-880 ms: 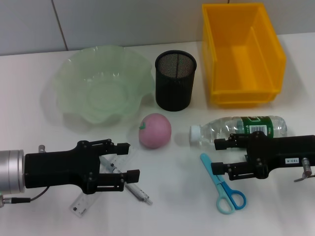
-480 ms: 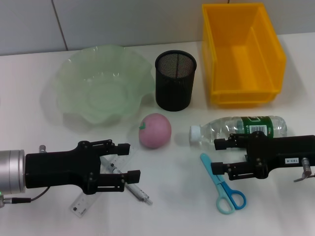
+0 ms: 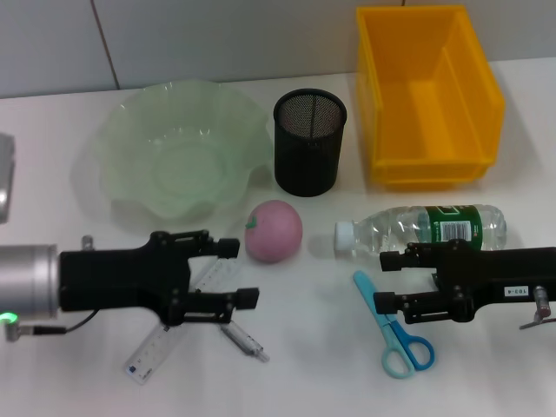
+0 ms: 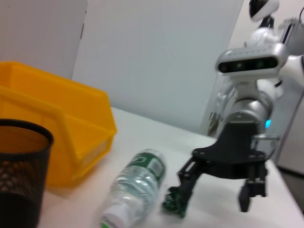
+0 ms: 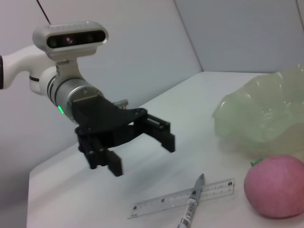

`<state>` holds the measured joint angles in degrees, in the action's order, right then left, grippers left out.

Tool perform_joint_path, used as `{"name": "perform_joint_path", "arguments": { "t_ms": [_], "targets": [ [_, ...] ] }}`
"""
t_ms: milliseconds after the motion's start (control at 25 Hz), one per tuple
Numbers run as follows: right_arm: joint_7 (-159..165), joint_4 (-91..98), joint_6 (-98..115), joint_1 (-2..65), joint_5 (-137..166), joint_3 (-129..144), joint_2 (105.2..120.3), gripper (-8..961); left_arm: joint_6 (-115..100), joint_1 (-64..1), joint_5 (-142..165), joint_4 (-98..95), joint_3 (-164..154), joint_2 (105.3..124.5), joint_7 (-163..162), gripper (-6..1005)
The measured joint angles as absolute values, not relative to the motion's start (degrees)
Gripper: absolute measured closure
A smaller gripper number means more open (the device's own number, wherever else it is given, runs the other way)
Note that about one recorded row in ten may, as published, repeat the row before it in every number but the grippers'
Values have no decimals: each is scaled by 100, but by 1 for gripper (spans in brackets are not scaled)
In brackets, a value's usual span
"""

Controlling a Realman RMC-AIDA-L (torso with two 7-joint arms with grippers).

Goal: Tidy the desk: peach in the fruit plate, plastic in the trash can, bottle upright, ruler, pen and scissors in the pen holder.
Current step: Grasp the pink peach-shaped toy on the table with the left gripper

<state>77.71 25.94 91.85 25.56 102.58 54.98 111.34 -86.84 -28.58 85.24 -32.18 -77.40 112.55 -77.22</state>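
Observation:
The pink peach (image 3: 274,230) (image 5: 275,185) lies on the white desk (image 3: 313,365), just in front of the pale green fruit plate (image 3: 113,174) (image 5: 261,114). My left gripper (image 3: 239,272) (image 5: 141,154) is open, just left of the peach and over the clear ruler (image 3: 161,347) (image 5: 185,197) and the pen (image 3: 243,339) (image 5: 190,209). The bottle (image 3: 426,228) (image 4: 135,185) lies on its side. My right gripper (image 3: 385,281) (image 4: 209,206) is open in front of the bottle and above the blue scissors (image 3: 395,334). Some plastic is in view.
The black mesh pen holder (image 3: 310,143) (image 4: 19,175) stands behind the peach. The yellow trash can (image 3: 434,169) (image 4: 57,133) is at the back right. A grey object (image 3: 4,174) shows at the left edge.
My left gripper has moved right and a little forward toward the peach, uncovering more of the ruler. The right gripper has shifted slightly toward the near edge. The grey object appeared at the left edge.

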Motion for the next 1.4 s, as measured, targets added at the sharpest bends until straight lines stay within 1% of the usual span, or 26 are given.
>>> {"name": "perform_joint_path", "arguments": {
  "t_ms": [80, 120, 160, 280, 320, 440, 520, 560, 680, 1120, 1400],
  "targets": [
    [7776, 2592, 9152, 2527, 10258, 5490, 11148, 171, -8552, -2923, 8599, -3281, -7739, 11288, -7719, 195],
    [7781, 2591, 9131, 2501, 10258, 5471, 11156, 171, -8243, -3035, 8741, -3406, -7734, 11361, -7683, 195],
    [7781, 2591, 9131, 2501, 10258, 5471, 11156, 171, -8133, -3076, 8802, -3466, -7733, 11387, -7676, 195],
    [7800, 2581, 9108, 2472, 10258, 5451, 11161, 171, -7942, -3157, 8943, -3587, -7732, 11435, -7674, 196],
    [7838, 2577, 9079, 2457, 10257, 5449, 11169, 171, -7646, -3306, 9249, -3768, -7727, 11519, -7674, 196],
    [7885, 2575, 9052, 2451, 10257, 5449, 11176, 171, -7476, -3380, 9414, -3885, -7726, 11568, -7673, 196],
    [7913, 2574, 9029, 2452, 10257, 5449, 11178, 171, -7081, -3494, 9805, -4134, -7725, 11714, -7656, 196],
    [7921, 2575, 9020, 2456, 10257, 5449, 11178, 171, -7081, -3494, 9805, -4134, -7725, 11714, -7656, 196],
    [7929, 2575, 9001, 2470, 10252, 5449, 11188, 171, -6753, -3594, 10209, -4317, -7805, 11829, -7640, 197],
    [8068, 2633, 8978, 2491, 10223, 5441, 11197, 170, -5917, -4106, 10422, -3943, -8416, 11865, -7508, 198],
    [8076, 2636, 8978, 2497, 10236, 5440, 11197, 170, -5560, -4181, 10552, -3826, -8623, 11878, -7506, 198]
  ]
}}
